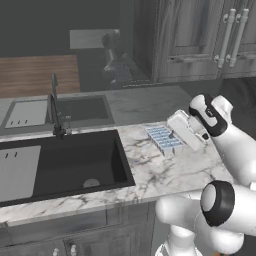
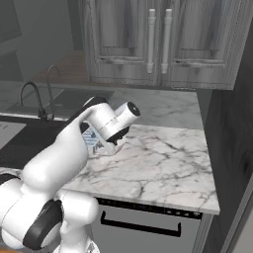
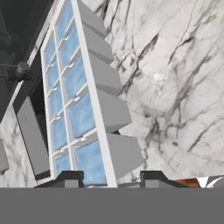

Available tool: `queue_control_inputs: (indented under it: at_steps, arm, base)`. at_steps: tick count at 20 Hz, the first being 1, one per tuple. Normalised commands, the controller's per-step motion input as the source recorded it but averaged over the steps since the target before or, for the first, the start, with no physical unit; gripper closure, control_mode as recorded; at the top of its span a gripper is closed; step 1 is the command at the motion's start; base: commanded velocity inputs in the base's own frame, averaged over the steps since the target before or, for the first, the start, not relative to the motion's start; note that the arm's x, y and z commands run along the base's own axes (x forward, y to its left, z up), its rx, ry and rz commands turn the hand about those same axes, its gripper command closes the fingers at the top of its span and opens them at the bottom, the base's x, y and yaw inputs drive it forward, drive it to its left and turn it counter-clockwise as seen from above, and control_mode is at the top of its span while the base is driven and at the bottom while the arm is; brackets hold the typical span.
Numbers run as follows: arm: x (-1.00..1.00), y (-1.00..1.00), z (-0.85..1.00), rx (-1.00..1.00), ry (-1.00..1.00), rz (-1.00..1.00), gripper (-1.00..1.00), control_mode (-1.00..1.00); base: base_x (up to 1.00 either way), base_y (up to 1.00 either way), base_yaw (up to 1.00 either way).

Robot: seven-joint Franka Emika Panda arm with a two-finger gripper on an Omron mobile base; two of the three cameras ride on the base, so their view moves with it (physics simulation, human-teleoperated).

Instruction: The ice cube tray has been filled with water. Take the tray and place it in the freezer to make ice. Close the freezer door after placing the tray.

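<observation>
Where the marbled white counter [image 1: 150, 167] runs right of the sunken black sink [image 1: 65, 165], the small white rectangular ice cube tray [image 1: 164, 138] sits with its two columns of pale blue cells, the water [image 3: 76, 78] glossy in each one. From the hand view the tray's right long rim reaches down between the two dark finger tips of the arm's gripper [image 3: 109, 178], one tip over the cells and the other past its right side wall, so the jaws straddle that rim; whether they already press on the plastic or merely bracket it, I cannot tell. Judging by its look, the tray should be light and fairly stiff, but its smooth moulded walls are likely slippery and the open cells will spill at the slightest tilt. A hold across the narrow width, on the rim and side wall at one end, seems the sensible place, though gripping an end leaves the far end hanging, so it would need carrying level and slowly. Beyond the tray stand the curved dark faucet [image 1: 55, 107] at the back of the sink and the grey panelled cabinet doors [image 2: 148, 44] with pale bar handles [image 2: 159, 39] behind the counter.
</observation>
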Motion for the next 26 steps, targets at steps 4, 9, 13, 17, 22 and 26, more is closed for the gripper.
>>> queue_control_inputs:
  at_steps: [4, 9, 13, 17, 22, 26]
  arm:
    - [-0.47, 0.0, 0.0, 0.01, -0.01, 0.0, 1.0, -1.0]
    - [-0.45, 0.03, -0.02, -0.01, -0.22, 0.0, 1.0, -1.0]
    - [-0.47, 0.07, -0.05, -0.05, -0.41, 0.0, 1.0, -1.0]
    - [-0.43, 0.0, 0.0, -0.01, -0.38, 0.0, 1.0, -1.0]
    - [-0.34, 0.0, 0.16, 0.0, -0.09, 0.0, 1.0, -1.0]
    - [-0.13, 0.0, 0.17, 0.0, 0.0, 0.0, 1.0, -1.0]
  base:
    - [0.0, 0.0, 0.0]
    - [0.0, 0.0, 0.0]
    - [0.0, 0.0, 0.0]
    - [0.0, 0.0, 0.0]
    - [0.0, 0.0, 0.0]
    - [0.0, 0.0, 0.0]
